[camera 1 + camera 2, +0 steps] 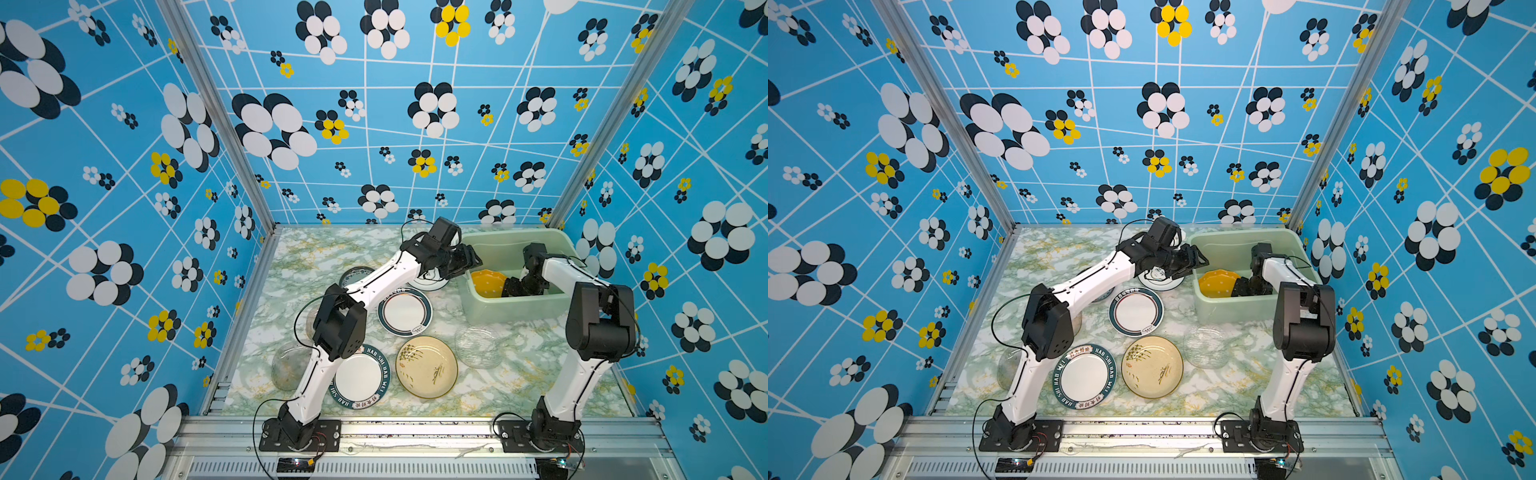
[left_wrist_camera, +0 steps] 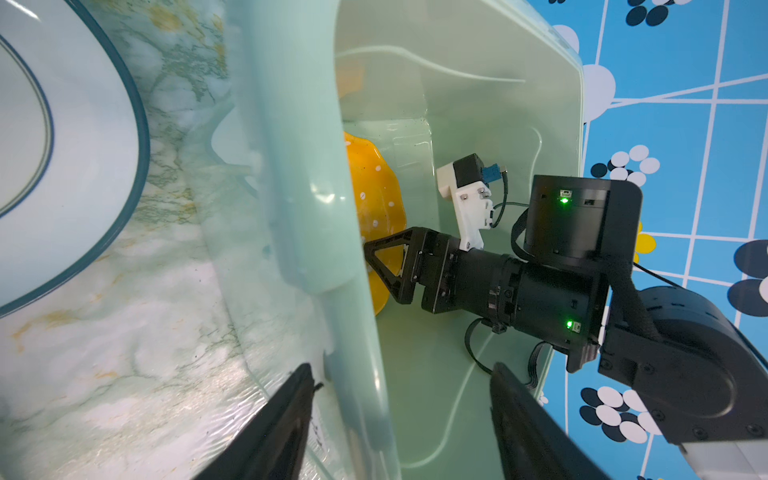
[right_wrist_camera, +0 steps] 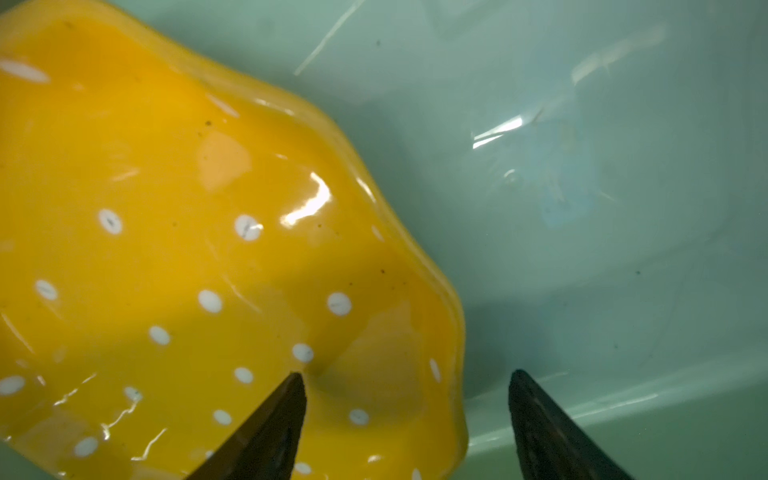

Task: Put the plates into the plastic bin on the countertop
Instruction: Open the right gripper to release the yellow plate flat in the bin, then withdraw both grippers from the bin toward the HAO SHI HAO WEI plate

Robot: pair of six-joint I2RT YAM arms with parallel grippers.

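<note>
Plastic bin (image 1: 519,309) stands at the bench's (image 1: 316,257) 2 o'clock corner. Yellow plate (image 1: 487,283) lies inside at its 8 o'clock, judged delivered: right jaws stand apart astride its rim. Left jaws open, empty, astride the bin wall.

blue flowered walls (image 1: 498,137), aluminium corner posts (image 1: 217,112)

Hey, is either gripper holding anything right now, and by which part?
Nothing. The right gripper is open astride the rim of the yellow plate in the bin; the left gripper is open at the bin's wall.
</note>
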